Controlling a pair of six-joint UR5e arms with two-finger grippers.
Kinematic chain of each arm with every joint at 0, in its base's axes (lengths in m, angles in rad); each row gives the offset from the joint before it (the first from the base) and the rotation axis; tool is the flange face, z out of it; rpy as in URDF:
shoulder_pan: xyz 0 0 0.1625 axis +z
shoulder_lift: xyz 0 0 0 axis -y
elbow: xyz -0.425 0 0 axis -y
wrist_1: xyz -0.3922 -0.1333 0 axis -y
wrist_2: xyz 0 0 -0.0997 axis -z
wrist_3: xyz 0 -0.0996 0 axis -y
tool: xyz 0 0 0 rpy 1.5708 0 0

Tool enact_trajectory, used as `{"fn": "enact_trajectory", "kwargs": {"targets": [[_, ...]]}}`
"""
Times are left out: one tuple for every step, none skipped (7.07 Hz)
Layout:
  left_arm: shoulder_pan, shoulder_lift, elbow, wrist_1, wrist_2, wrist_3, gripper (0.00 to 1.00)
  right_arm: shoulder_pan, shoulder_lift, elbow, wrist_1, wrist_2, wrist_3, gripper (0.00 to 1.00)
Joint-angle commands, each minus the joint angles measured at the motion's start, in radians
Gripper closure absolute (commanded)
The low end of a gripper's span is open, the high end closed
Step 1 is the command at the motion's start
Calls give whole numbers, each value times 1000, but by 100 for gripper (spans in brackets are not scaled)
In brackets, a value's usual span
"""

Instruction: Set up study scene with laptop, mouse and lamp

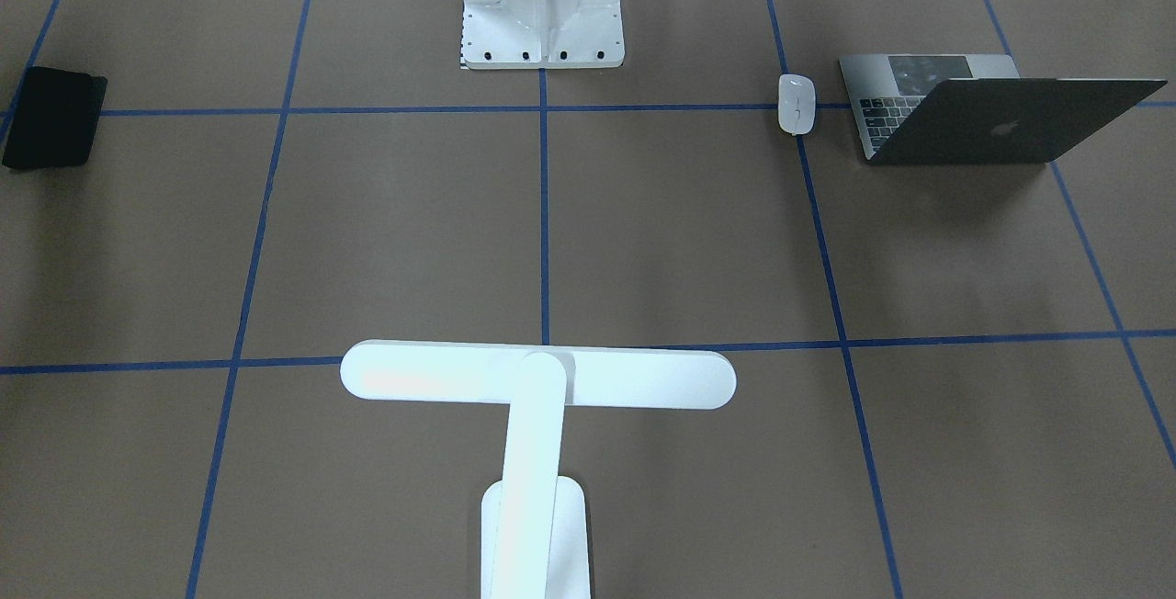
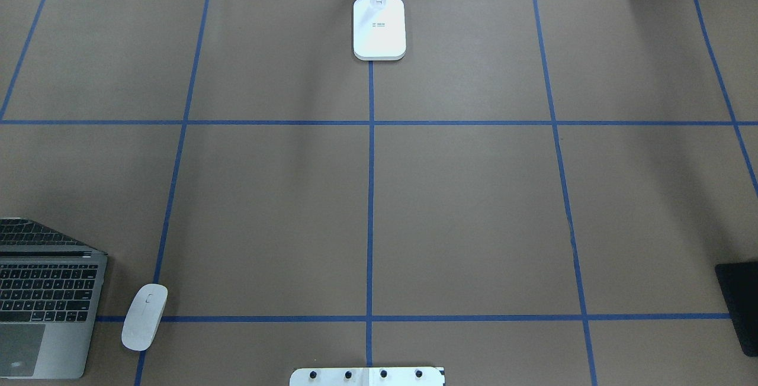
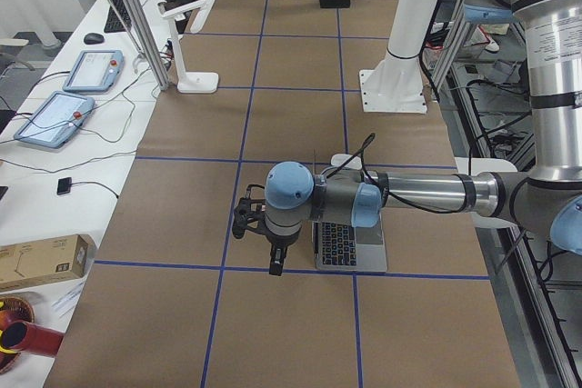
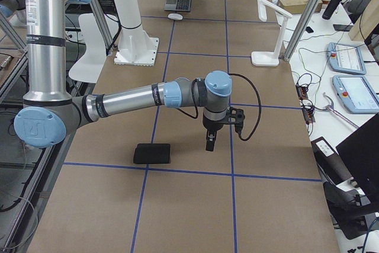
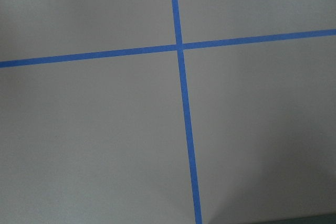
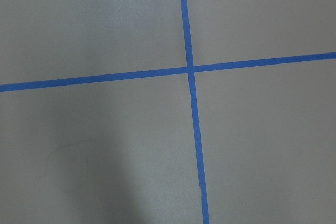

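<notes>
The laptop [image 1: 1001, 121] stands open at the table's left end, keyboard [image 2: 47, 297] toward the robot. Beside it lies the white mouse [image 1: 796, 104], which straddles a blue tape line [image 2: 145, 317]. The lamp [image 1: 537, 378] stands upright at the far middle edge, on its base [image 2: 379, 28]. Only the side views show the grippers. My left gripper [image 3: 275, 268] hangs fingers down over the table next to the laptop [image 3: 350, 244]. My right gripper [image 4: 209, 144] hangs near the black mat. I cannot tell whether either is open or shut. Both wrist views show brown paper and blue tape, and the left one also a dark edge of the laptop.
A black mat [image 1: 53, 117] lies at the table's right end [image 2: 740, 306]. The white bolted pedestal [image 1: 542, 6] stands at the robot's side, in the middle. Blue tape marks a grid on the brown paper. Tablets [image 3: 91, 70] and cables lie on a side bench beyond the lamp.
</notes>
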Motion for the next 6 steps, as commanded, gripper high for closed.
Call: {"fn": "enact_trajectory", "kwargs": {"targets": [[0,2,2,2,0,0,0,0,5,-1,10,12,-2,0],[0,1,1,3,0,-9,0,-2,2,-2,13,1,-2,0],[0,-2,-1,24,0,-17,0,0,-13,10,14,1,0,0],[-13,-9,-17,70,3,-26,0,-2,-15,8,14,-3,-2,0],[-28,5,-43,84,3,-94,0,-2,-15,8,11,-20,0,0],[-31,20,-69,86,2,-160,0,-9,-16,7,8,-61,0,0]]}}
